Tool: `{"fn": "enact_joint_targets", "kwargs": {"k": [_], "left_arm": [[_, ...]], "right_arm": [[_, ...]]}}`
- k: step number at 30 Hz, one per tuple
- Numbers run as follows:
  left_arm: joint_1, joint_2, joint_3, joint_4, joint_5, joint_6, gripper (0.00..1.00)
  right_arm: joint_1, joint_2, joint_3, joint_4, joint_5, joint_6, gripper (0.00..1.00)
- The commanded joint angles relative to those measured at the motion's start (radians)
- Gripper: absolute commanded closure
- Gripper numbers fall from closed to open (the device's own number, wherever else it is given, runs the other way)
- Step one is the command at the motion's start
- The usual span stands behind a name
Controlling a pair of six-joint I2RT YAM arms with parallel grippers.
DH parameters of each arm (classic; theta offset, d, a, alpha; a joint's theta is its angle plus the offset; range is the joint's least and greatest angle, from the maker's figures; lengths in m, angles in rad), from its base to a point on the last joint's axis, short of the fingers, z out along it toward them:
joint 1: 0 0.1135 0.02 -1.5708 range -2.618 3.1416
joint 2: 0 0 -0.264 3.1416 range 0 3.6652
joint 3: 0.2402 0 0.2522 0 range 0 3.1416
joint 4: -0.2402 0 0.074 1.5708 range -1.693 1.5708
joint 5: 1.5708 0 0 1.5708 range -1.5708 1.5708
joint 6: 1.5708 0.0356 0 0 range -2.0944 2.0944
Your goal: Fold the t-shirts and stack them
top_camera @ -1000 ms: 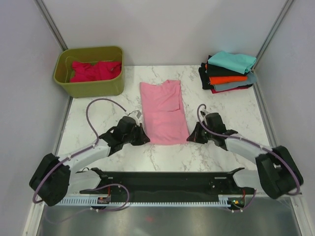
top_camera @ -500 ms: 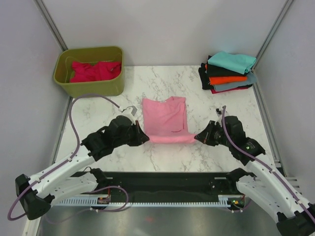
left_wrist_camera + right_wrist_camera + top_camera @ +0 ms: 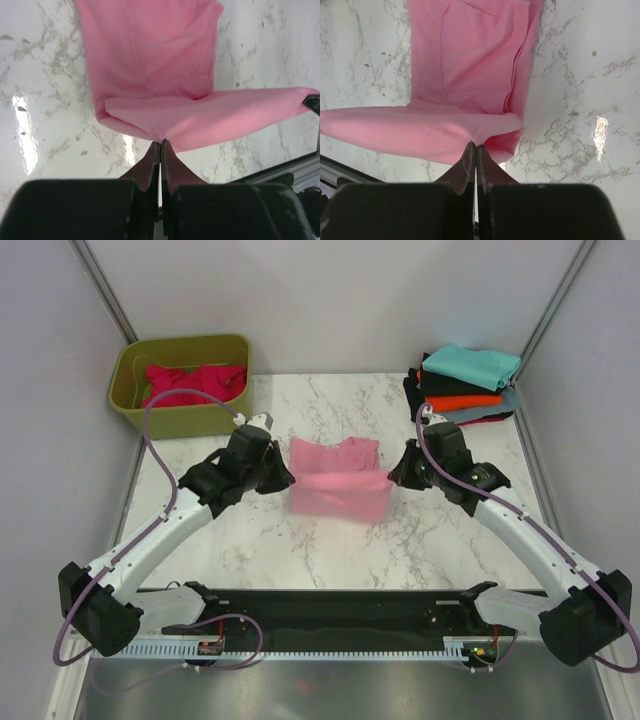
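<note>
The light pink t-shirt (image 3: 338, 485) lies mid-table, its near hem lifted and carried back over the rest of it. My left gripper (image 3: 284, 480) is shut on the hem's left corner (image 3: 161, 140). My right gripper (image 3: 394, 475) is shut on the right corner (image 3: 476, 144). Both wrist views show the raised pink band stretched between the two grips, above the flat part (image 3: 150, 50) (image 3: 470, 55). A crimson t-shirt (image 3: 193, 383) is bunched in the tub. Folded teal (image 3: 472, 364), black (image 3: 440, 383), orange (image 3: 462, 400) and grey-blue (image 3: 480, 414) t-shirts are stacked at the back right.
The olive-green tub (image 3: 180, 415) stands at the back left corner. Grey walls close in the marble table (image 3: 330, 550) on three sides. A black rail (image 3: 330, 612) with the arm bases runs along the near edge.
Both grippers have lifted the shirt's near hem and carried it away from the arm bases, toward the collar. The shirt went from lying flat and long to half folded over itself.
</note>
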Motion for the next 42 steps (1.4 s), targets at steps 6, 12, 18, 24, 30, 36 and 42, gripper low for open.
{"fn": "enact_joint_targets", "kwargs": {"k": [6,12,18,24,30,36,42], "left_arm": [[0.173,0.158,0.176,0.037,0.133,0.143,0.98],[0.249,0.307,0.283,0.072,0.218,0.169,0.98],[0.293,0.535,0.484,0.068,0.287,0.194,0.98],[0.344,0.778,0.671,0.054,0.322,0.192,0.98],[0.408,1.101,0.912,0.043,0.441,0.189,0.62],[0.45,1.323,1.306,-0.06,0.558,0.151,0.44],[0.444,1.114,1.155,-0.06,0.515,0.198,0.37]], "right_arm": [[-0.049,0.193,0.179,0.07,0.044,-0.083,1.0],[-0.089,0.333,0.261,0.108,0.013,-0.099,1.0],[-0.143,0.503,0.359,0.13,-0.025,-0.115,1.0],[-0.209,0.704,0.474,0.156,-0.103,-0.119,1.0],[-0.244,0.918,0.622,0.165,-0.154,-0.088,0.71],[-0.275,1.045,0.853,0.156,-0.216,-0.131,0.17],[-0.314,0.828,0.526,0.36,-0.318,-0.13,0.11]]}}
